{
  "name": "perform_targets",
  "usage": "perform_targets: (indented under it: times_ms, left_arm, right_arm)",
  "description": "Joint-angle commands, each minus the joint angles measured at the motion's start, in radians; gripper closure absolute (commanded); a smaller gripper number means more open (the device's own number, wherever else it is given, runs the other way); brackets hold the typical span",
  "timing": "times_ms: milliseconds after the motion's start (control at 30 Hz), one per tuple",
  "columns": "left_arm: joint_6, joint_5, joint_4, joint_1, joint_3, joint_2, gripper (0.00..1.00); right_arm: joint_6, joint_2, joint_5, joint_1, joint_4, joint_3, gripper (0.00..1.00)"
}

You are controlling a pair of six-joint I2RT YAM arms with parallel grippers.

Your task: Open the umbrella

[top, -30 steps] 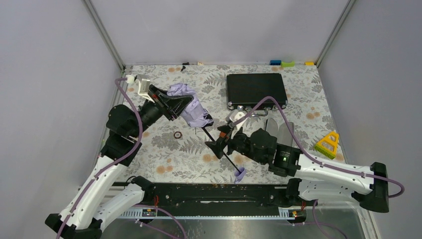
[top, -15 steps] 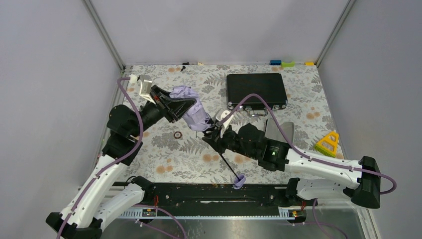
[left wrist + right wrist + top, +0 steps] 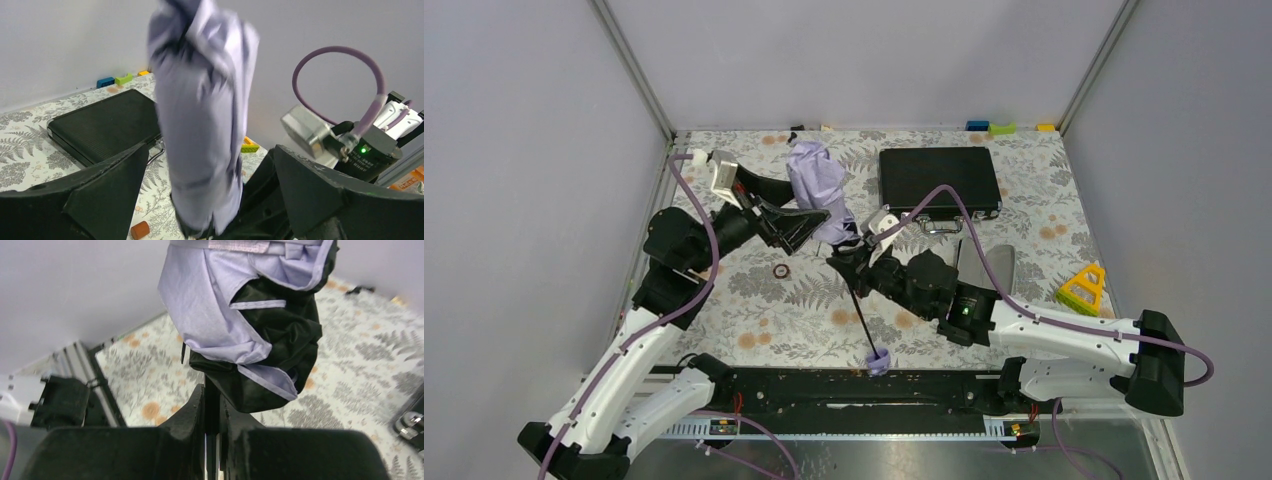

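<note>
Top external: right gripper [image 3: 852,262] clenches umbrella shaft [image 3: 864,318], left gripper [image 3: 810,212] spread wide around canopy [image 3: 816,180], briefcase [image 3: 939,178] beside.

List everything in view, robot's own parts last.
umbrella: 1, lavender canopy folded, black shaft, lavender knob; mid-table
briefcase: 1, black, closed; far side, right of centre
case: 1, grey inside; behind the right arm, partly hidden
triangle toy: 1, yellow; right edge
ring: 1, small, dark; on the table near the left arm
blocks: 3, blue, green, yellow; far edge, right
left gripper: 1, black; open, one jaw on either side of the canopy
right gripper: 1, black; shut on the umbrella's shaft
</note>
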Motion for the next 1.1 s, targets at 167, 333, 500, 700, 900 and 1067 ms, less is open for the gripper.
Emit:
perform_targets:
  times_ms: [167, 333, 500, 700, 900, 1067]
  left_arm:
    - [-0.014, 0.064, 0.171, -0.027, -0.074, -0.046, 0.01]
    - [0.026, 0.033, 0.126, -0.129, -0.072, -0.009, 0.01]
    - [0.089, 0.014, 0.079, -0.219, -0.059, 0.027, 0.01]
    - [0.122, 0.026, 0.063, -0.247, -0.054, 0.051, 0.11]
    - [0.151, -0.011, 0.023, -0.269, -0.041, 0.067, 0.38]
    - [0.147, -0.001, 0.018, -0.278, -0.035, 0.079, 0.67]
  right_arm:
    - [-0.150, -0.025, 0.253, 0.001, 0.306, 0.123, 1.00]
    - [-0.176, -0.026, 0.254, 0.000, 0.227, 0.235, 1.00]
    - [-0.153, -0.044, 0.238, 0.000, 0.237, 0.259, 1.00]
    - [-0.067, -0.060, 0.200, 0.000, 0.222, 0.277, 1.00]
    - [-0.002, -0.051, 0.154, 0.000, 0.205, 0.301, 1.00]
    - [0.029, -0.038, 0.127, 0.000, 0.201, 0.311, 1.00]
